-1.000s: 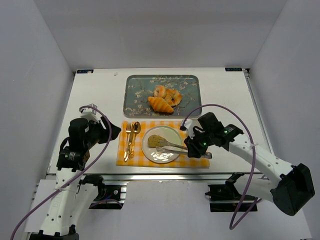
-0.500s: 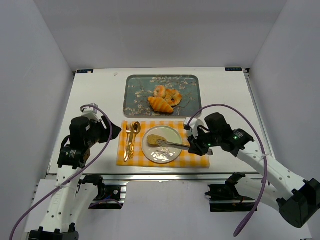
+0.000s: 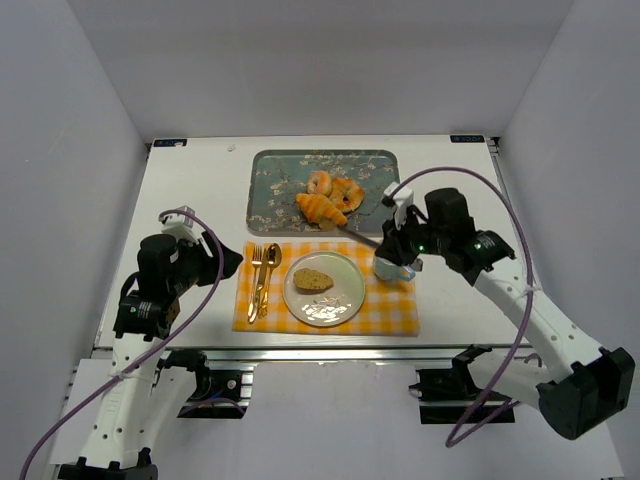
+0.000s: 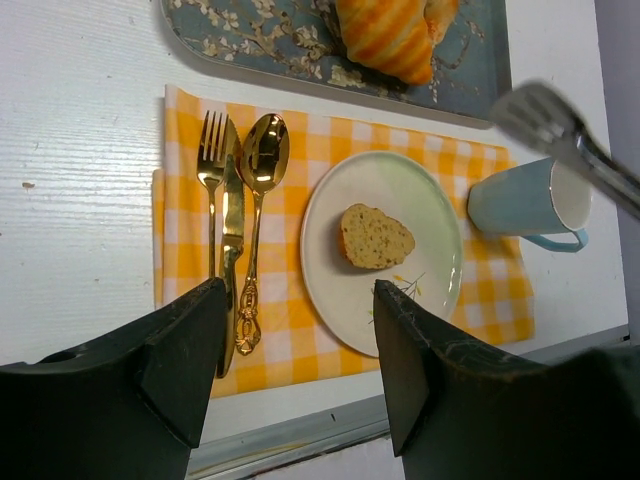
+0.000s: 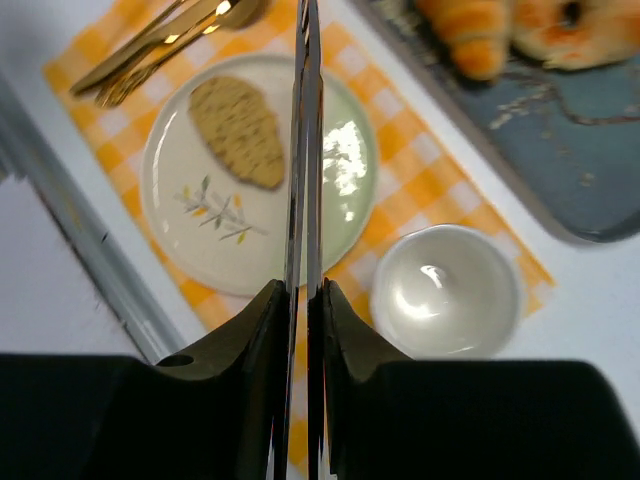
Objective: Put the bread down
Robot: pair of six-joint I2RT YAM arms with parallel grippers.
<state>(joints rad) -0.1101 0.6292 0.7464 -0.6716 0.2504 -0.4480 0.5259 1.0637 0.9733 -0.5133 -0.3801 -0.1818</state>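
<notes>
Top external view: the small oval tan-brown bread (image 3: 313, 280) lies on the round white floral plate (image 3: 342, 306).
Placing looks done; what remains, I judge, is putting away the slim metal tongs (image 3: 361, 236), raised just beyond the plate. Right arm's fingers (image 5: 345, 345) are clamped on those tongs. Left arm's fingers (image 4: 185, 350), left of the plate, stand apart, empty.

A white table (image 3: 190, 190) fills the view. Toward its far edge, near the middle, lies a rectangular blue tray (image 3: 275, 185) with a floral print. Just in front of it, by the near edge, lies a yellow-and-white checked placemat (image 3: 390, 310), flat and square to the table.
</notes>
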